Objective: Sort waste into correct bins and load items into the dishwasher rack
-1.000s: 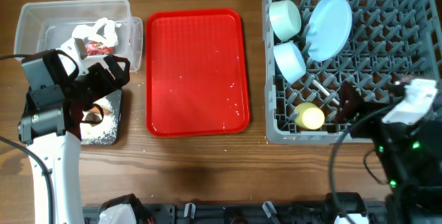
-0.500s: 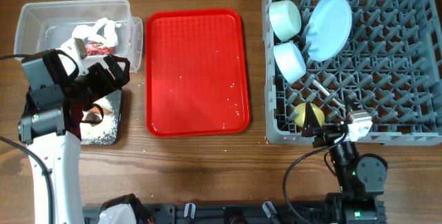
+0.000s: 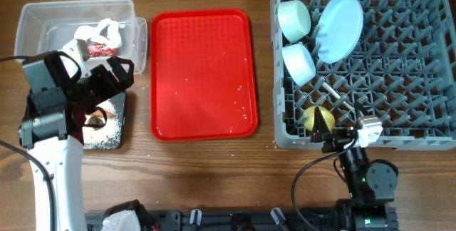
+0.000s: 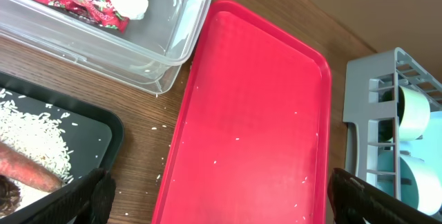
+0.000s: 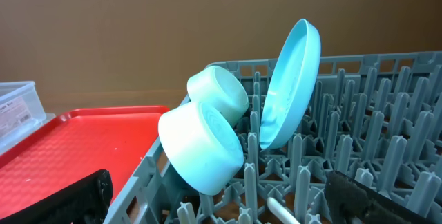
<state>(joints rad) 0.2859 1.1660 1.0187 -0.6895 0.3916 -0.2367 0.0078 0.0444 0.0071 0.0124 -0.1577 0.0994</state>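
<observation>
The grey dishwasher rack (image 3: 427,127) holds two pale bowls (image 3: 293,18) (image 3: 299,63), the blue plate (image 3: 339,26), the yellow cup (image 3: 315,117) and the white spoon (image 3: 329,90). The clear tub (image 3: 32,21) holds the red wrapper (image 3: 102,48) and the white tissue (image 3: 107,28). The black tray (image 3: 117,127) holds rice crumbs (image 4: 34,131), the brown sausage stick (image 4: 27,172) and a dark scrap (image 4: 5,196). My left gripper (image 3: 110,78) is open and empty over the black tray's right edge. My right gripper (image 3: 329,138) is open and empty at the rack's front edge by the cup.
The flat red tray (image 3: 203,74) lies between the bins and the rack, with a few rice grains on it. More grains are scattered on the wood (image 4: 155,117) beside the black tray. The right arm's base (image 3: 367,181) sits at the table's front.
The right arm has come down to the rack's front edge near the yellow cup, then stayed still. The left arm has not moved.
</observation>
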